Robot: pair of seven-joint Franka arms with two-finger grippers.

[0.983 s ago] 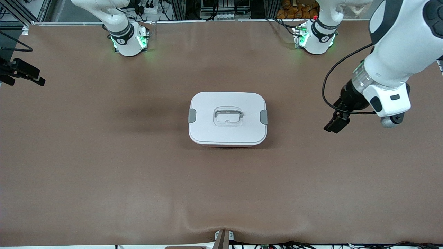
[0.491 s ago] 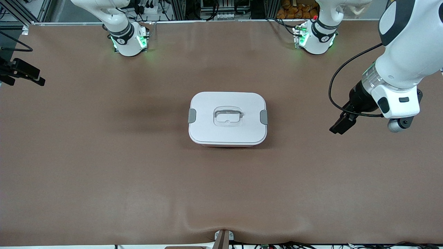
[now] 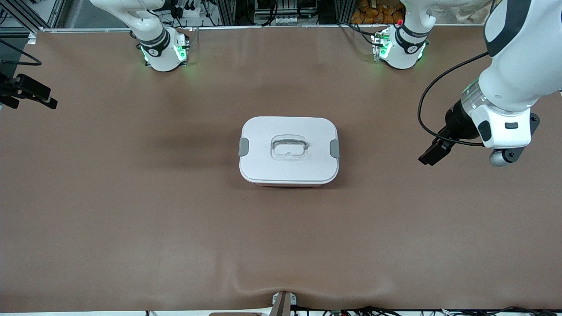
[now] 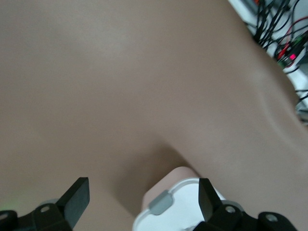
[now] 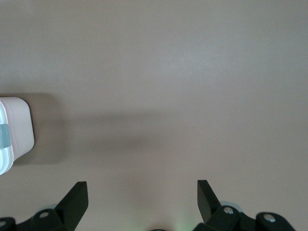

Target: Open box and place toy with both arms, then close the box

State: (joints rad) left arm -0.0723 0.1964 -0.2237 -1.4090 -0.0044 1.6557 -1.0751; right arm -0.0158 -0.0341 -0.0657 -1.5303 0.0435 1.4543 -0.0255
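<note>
table [image 3: 131, 219]: brown matte cover, ripple at the edge nearest the front camera
cables [image 3: 272, 13]: bundles and metal frame rails above the table's top edge
light: even, soft shadows
mount [image 3: 283, 303]: small bracket at the table's near edge

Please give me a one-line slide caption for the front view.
Closed box mid-table; left hand open, off toward its arm's end.

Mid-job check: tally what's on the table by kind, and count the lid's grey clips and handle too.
Boxes: 1, the box, lid on.
Grey clips on the lid: 2.
Clear handles: 1.
Toys in view: 0.
Grippers in view: 2, left gripper and right gripper, jaws open, both empty.
Total on table: 1.
</note>
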